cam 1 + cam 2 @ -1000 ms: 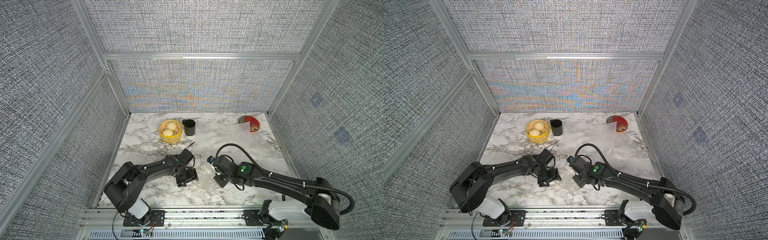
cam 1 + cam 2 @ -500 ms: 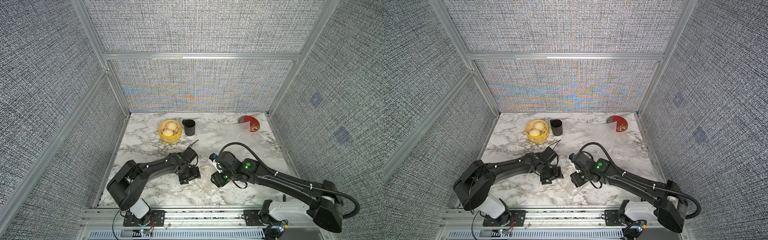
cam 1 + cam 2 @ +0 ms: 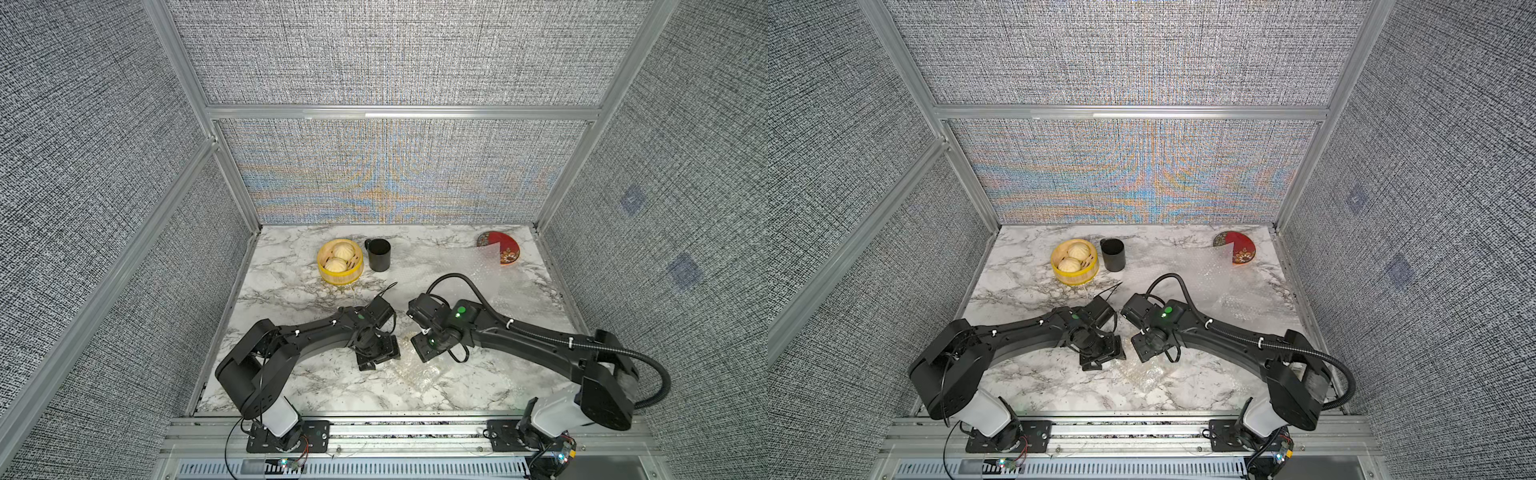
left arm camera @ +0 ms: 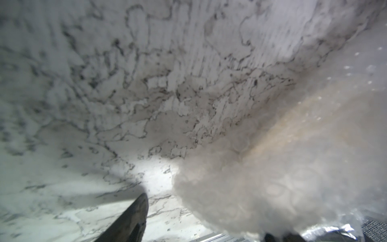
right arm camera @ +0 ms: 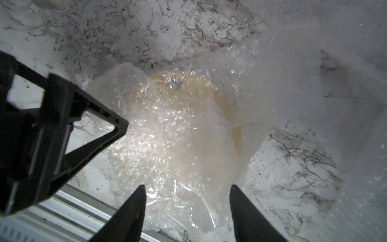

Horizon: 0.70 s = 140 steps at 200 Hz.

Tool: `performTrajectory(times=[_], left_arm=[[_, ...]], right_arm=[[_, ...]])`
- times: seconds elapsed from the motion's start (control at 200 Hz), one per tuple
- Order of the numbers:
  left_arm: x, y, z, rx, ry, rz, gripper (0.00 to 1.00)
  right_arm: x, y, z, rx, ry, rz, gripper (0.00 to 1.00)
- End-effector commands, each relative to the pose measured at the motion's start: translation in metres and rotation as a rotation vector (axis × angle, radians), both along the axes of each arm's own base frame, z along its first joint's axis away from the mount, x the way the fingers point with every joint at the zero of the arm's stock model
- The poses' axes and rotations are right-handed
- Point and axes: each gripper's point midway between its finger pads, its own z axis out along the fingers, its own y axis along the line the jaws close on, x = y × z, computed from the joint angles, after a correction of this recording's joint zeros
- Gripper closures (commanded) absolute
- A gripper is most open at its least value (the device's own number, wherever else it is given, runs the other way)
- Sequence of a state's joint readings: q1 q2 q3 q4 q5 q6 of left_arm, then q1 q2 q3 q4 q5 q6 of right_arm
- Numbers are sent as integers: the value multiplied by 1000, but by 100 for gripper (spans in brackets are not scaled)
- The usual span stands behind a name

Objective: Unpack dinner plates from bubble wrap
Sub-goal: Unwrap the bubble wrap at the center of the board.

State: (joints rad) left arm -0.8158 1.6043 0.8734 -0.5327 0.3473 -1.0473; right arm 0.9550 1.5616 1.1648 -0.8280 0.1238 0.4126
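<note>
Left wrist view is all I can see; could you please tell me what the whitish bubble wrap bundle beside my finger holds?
Observer: The right wrist view shows a round cream plate inside the bubble wrap bundle.
Operator: Is anything clamping it?
Observer: No, the right gripper is open, wrap showing between its jaws.
Operator: Any other plates?
Observer: In both top views a dark red patterned plate lies partly under a flat bubble wrap sheet.

In a top view the marble table (image 3: 291,291) bears a yellow steamer basket (image 3: 340,262) and black cup (image 3: 378,254) left of centre, a red plate (image 3: 500,249) partly under a bubble wrap sheet (image 3: 469,270) at right, and a wrapped bundle (image 3: 419,370) at lower centre.
</note>
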Motion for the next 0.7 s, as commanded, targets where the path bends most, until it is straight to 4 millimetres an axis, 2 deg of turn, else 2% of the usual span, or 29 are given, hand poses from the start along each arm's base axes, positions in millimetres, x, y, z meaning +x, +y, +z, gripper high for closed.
performTrajectory(times=[0.0,0.19,0.285,0.39,0.57,0.696], left_arm=[[-2,3,-1,17,2,-8,22],[-1,2,-2,17,4,-16,22],[-1,2,-2,20,5,-21,22],[1,0,4,13,-5,-24,22],[7,-1,23,19,-38,-48,22],[12,-6,50,-16,-109,-63,22]], right_arm=[[5,-7,-2,-70,-13,-28,32],[5,-7,-8,-106,-6,-35,24],[1,-15,-12,-115,24,-57,25],[-11,-20,-7,-5,107,-102,30],[-43,-29,24,165,211,-131,34],[-62,-31,37,324,302,-183,39]])
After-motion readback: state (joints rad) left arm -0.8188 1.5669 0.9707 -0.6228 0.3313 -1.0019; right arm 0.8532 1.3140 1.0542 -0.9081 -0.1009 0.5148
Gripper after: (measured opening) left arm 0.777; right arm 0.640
